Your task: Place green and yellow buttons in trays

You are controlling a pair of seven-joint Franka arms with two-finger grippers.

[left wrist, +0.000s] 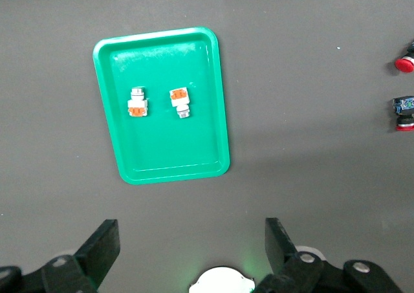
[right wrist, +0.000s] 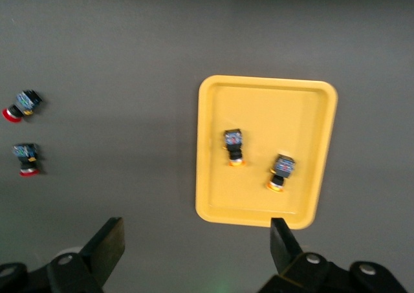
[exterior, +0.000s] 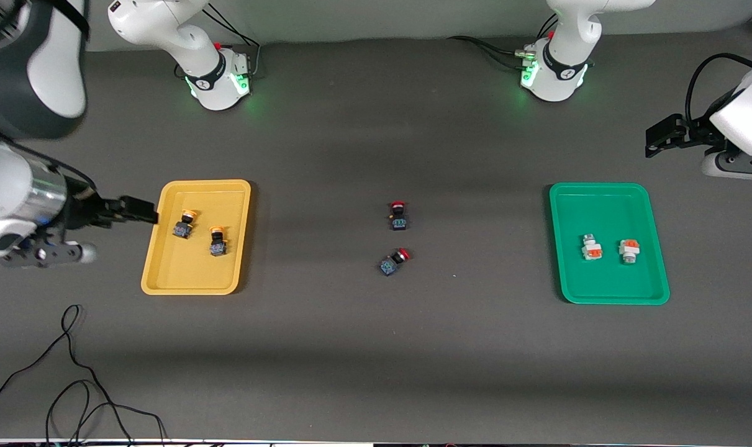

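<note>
- Two yellow-capped buttons (exterior: 184, 223) (exterior: 218, 241) are lying inside the yellow tray (exterior: 164, 273), apart from each other, the first one sitting farther from the front camera; also showing in the right wrist view (right wrist: 233, 145) (right wrist: 281, 171)
- Two white-bodied buttons with orange blocks (exterior: 590, 247) (exterior: 628, 251) are lying side by side in the green tray (exterior: 599, 292), not touching; left wrist view is showing them too (left wrist: 136, 103) (left wrist: 180, 101)
- Yellow tray is sitting toward the right arm's end of the surface (exterior: 376, 347), green tray toward the left arm's end, well apart
- Two red-capped switches (exterior: 398, 216) (exterior: 394, 261) are lying on the bare surface between the trays, in neither tray, one nearer the front camera than the other
- Right hand (right wrist: 197, 241) is hovering just off the outer edge of the yellow tray, fingers spread wide, gripping nothing
- Left hand (left wrist: 192, 244) is hanging up in the air past the green tray toward the left arm's end, fingers spread, empty
- Black cable (exterior: 71, 372) is trailing loose on the surface nearer the front camera than the yellow tray
</note>
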